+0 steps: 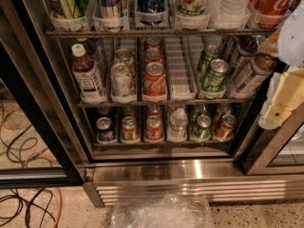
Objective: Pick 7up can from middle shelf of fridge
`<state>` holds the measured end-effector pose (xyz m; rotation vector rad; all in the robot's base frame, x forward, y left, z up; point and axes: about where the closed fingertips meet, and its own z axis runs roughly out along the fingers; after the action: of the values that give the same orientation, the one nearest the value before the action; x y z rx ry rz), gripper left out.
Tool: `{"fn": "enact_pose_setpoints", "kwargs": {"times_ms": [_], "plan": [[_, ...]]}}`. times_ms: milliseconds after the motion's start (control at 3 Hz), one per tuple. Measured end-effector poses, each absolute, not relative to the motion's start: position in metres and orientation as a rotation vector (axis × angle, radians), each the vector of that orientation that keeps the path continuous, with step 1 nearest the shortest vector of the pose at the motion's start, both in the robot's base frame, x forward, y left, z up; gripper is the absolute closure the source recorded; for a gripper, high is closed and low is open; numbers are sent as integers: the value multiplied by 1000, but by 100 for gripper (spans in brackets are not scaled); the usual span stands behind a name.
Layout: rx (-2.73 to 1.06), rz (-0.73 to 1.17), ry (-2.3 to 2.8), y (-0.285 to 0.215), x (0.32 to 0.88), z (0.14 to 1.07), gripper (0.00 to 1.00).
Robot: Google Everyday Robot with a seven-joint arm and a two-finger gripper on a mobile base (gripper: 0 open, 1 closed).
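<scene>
The fridge (199, 173) stands open in front of me. Its middle shelf (164, 101) is a wire rack with white lane trays. The 7up can (122, 80), pale silver-white with green lettering, stands at the front of the second lane from the left, with a similar can (124, 56) behind it. A white-capped bottle (87, 76) is to its left and a red Coca-Cola can (155, 80) to its right. My gripper (279, 109), white and cream, hangs at the right edge of the view, outside the fridge and far right of the 7up can.
An empty white lane (180, 75) and dark green cans (213, 75) lie right of the Coke. Shelves above and below hold several cans. A glass door (28, 127) stands open at left, over cables (19, 146). A crumpled clear plastic bag (161, 213) lies on the floor.
</scene>
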<state>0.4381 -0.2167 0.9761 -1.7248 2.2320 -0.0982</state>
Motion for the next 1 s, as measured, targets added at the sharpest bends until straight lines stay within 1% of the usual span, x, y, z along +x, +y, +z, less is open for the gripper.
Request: {"fn": "enact_pose_setpoints", "kwargs": {"times_ms": [333, 667, 1000], "plan": [[-1725, -98, 2232, -217, 438, 976, 0], [-1619, -27, 2204, -201, 442, 972, 0], [-1337, 171, 2228, -169, 428, 955, 0]]}}
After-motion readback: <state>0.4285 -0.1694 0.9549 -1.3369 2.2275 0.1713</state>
